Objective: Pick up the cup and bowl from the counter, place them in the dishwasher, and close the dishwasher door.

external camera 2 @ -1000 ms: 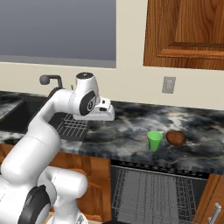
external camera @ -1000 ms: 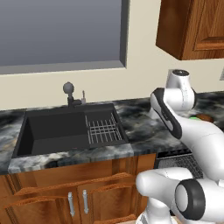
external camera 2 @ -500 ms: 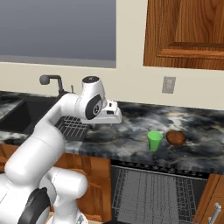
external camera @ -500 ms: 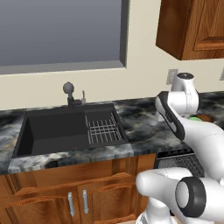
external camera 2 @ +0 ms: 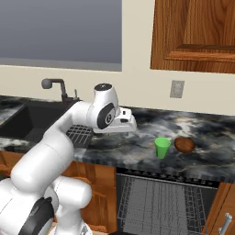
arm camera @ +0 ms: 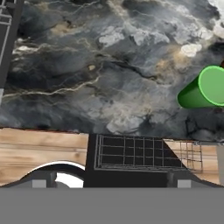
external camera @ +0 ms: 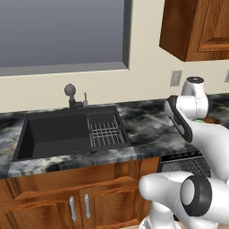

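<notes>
I see gripper (external camera 2: 131, 125) above counter (external camera 2: 206, 156), jaws spread wide, holding nothing. Cup (external camera 2: 162, 148) upright at its 3 o'clock, well apart. Bowl (external camera 2: 184, 144) just beside cup, 3 o'clock side. Dishwasher (external camera 2: 160, 204) open, rack showing below.

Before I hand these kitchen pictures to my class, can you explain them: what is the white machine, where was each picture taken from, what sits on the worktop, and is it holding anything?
The white machine is a robot arm with a two-finger gripper on a base that can drive. Two pictures come from cameras on that base, behind the arm to its left and right. The third looks down from the hand itself. On the dark marbled counter stand a green cup and, beside it, a brown bowl. Below them the dishwasher shows its wire rack. The gripper is open above the counter and holds nothing.
</notes>
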Motion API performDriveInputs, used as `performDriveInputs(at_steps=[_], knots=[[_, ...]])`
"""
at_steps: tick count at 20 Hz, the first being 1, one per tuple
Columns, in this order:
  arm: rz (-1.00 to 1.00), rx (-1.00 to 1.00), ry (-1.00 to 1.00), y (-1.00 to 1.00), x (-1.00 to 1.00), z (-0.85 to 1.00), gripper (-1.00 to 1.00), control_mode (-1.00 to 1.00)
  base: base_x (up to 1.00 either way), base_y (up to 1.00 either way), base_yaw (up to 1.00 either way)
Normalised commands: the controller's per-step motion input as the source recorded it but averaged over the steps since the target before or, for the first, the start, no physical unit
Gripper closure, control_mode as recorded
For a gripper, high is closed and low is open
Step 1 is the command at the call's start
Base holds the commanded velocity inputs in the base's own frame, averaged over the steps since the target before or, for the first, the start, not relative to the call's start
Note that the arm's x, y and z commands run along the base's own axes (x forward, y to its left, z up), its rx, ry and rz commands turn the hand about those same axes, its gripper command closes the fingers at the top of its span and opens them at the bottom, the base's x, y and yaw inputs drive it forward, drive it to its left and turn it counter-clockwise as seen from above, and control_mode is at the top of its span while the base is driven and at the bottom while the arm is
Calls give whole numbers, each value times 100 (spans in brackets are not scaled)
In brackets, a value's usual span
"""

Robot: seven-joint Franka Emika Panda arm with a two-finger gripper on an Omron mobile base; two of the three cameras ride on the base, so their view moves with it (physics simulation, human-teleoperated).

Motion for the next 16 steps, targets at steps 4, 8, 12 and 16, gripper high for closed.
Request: performDriveInputs(at_steps=[4,8,12,16], knots=[[0,0,0,-26,13,-24,-100,-100,0,0,0],[0,0,0,-25,13,-23,-100,-100,0,0,0],[0,0,0,-28,12,-13,-100,-100,0,0,0],[0,0,0,-31,15,-9,-100,-100,0,0,0]])
